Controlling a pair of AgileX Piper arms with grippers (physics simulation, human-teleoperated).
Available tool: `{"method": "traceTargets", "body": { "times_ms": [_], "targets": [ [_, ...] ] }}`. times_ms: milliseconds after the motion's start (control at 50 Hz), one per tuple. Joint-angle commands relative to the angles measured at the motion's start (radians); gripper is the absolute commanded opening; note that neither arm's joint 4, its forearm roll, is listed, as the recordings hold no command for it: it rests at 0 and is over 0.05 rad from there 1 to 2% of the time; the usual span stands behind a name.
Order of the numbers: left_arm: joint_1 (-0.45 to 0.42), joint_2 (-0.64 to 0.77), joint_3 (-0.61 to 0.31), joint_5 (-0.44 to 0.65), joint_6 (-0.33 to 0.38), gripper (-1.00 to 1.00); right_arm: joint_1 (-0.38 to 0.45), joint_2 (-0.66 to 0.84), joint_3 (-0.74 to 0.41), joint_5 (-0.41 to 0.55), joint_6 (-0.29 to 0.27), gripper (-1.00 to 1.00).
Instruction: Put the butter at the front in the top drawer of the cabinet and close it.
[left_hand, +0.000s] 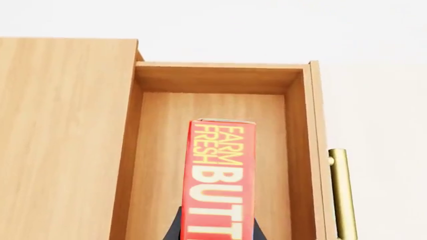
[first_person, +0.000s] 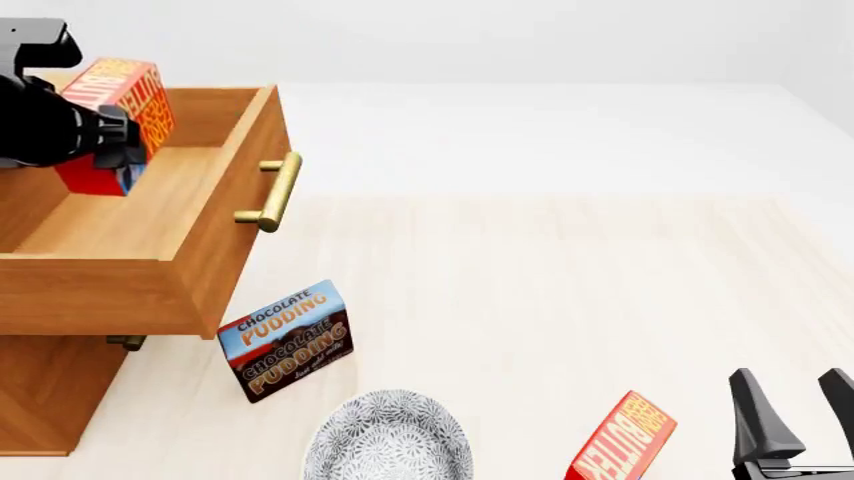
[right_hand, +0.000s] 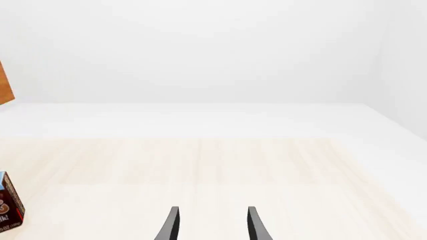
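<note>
Left wrist view: the left pincer (left_hand: 217, 232) is clamped on the butter (left_hand: 220, 175), carried just above the open top drawer (left_hand: 213, 107); drawer floor lies straight ahead of the fingertips. We judge the placing step is in hand; next calls for lowering, letting go, then pushing the drawer shut. Only the pincer's fingertips show.

Front view: butter (first_person: 127, 110) hangs over the drawer of the cabinet (first_person: 54, 385); arm largely cut off. A second butter box (first_person: 625, 440) sits just beside the right pincer (first_person: 798, 420), partly cropped.

Right wrist view: right pincer fingers apart, nothing between; bare worktop (right_hand: 220, 165) ahead.
</note>
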Motion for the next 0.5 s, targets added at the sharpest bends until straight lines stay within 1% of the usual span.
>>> {"method": "traceTargets", "body": {
  "times_ms": [20, 240, 380, 420, 500],
  "targets": [
    [0.01, 0.02, 0.002, -0.03, 0.004, -1.0, 0.0, 0.0, 0.0, -0.004, 0.0, 1.0],
    [-0.003, 0.057, 0.029, -0.073, -0.018, -1.0, 0.0, 0.0, 0.0, -0.003, 0.0, 1.0],
    [-0.005, 0.064, 0.037, -0.082, -0.023, -1.0, 0.0, 0.0, 0.0, -0.003, 0.0, 1.0],
    [-0.012, 0.066, 0.051, -0.095, -0.037, -1.0, 0.0, 0.0, 0.0, -0.003, 0.0, 1.0],
    [-0.014, 0.068, 0.072, -0.113, -0.043, -1.0, 0.0, 0.0, 0.0, -0.003, 0.0, 1.0]
  ]
}}
